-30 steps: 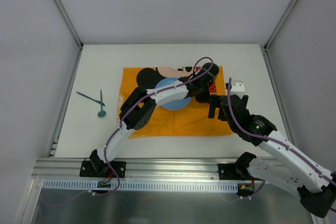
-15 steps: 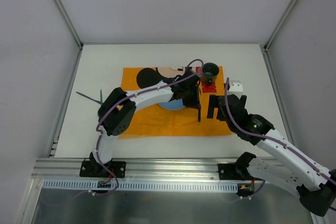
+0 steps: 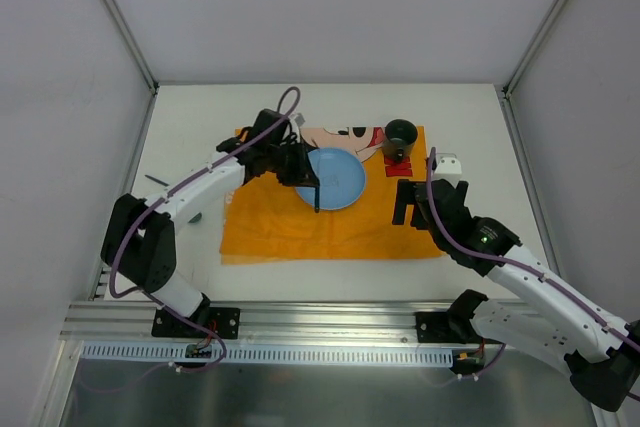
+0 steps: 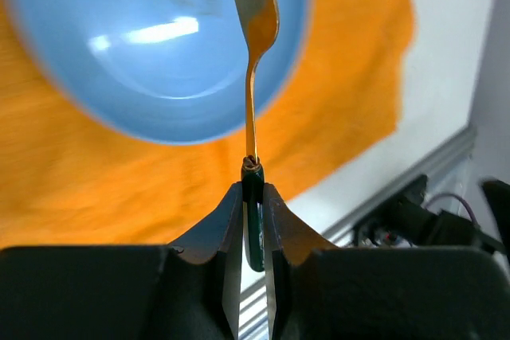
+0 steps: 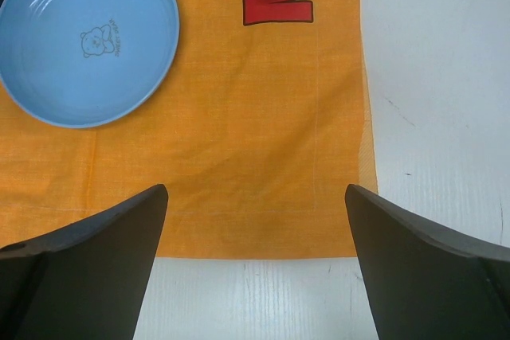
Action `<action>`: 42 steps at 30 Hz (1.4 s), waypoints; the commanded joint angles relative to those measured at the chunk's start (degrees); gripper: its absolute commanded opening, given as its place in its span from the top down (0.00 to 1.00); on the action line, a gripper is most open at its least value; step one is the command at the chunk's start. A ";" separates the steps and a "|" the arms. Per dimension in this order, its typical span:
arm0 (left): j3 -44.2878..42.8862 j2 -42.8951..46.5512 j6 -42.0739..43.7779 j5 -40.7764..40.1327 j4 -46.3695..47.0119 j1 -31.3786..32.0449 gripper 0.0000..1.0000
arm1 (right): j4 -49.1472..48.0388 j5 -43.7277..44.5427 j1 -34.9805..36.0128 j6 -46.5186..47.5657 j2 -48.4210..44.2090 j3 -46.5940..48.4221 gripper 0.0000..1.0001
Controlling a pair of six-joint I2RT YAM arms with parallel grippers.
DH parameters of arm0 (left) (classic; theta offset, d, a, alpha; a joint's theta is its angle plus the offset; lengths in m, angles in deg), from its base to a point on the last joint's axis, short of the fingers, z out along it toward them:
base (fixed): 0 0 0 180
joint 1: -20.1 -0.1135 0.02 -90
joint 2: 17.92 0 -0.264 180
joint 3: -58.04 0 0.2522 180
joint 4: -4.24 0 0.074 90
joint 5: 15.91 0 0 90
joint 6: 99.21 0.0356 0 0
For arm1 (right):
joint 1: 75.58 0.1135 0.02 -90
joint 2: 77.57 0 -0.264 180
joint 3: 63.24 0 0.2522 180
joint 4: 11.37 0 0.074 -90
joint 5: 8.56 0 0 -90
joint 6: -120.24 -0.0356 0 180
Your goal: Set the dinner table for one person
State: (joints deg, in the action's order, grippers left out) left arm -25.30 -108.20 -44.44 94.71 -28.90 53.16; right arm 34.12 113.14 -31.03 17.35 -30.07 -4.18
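Surface (image 3: 190,127): white tabletop is carrying everything listed here and is extending past the blue plate (image 3: 340,182) on every side. An aluminium rail is running along the edge nearest the arm bases.
Placemat (image 3: 330,232): orange cloth is lying flat beneath the plate. Its cartoon-mouse print is showing beyond the plate's far rim.
Blue plate: is sitting right way up on the placemat. A small bear mark is showing at its centre in the right wrist view.
Left end effector (image 4: 253,205): is clenching on the dark green handle of the fork (image 4: 251,77) and hovering at the plate's left rim.
Fork: gold head is pointing out over the plate's bowl. Whether the tines are touching the plate cannot be told.
Cup (image 3: 401,133): dark green, is standing right of and beyond the plate, apart from it, on the placemat's red lettering.
Right end effector (image 5: 255,228): is hanging released with jaws spread wide and nothing between them, right of the plate and above the placemat.
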 commanded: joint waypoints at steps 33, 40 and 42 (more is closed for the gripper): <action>19.55 13.20 -2.63 27.41 22.77 -4.49 1.00 | -4.21 -2.08 0.62 -2.85 -0.84 -4.69 0.00; 20.63 14.08 -3.63 29.65 26.41 -4.49 1.00 | -2.64 -2.52 0.71 -2.94 -0.84 -4.08 0.01; 20.71 14.43 -3.54 29.39 26.23 -4.49 1.00 | -2.11 -2.26 0.80 -3.02 -1.10 -3.47 0.01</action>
State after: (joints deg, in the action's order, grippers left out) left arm -4.52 -96.48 -46.62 120.37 -7.59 48.55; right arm 31.58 110.56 -30.66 15.23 -30.00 -9.04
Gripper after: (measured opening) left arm 0.112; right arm 0.993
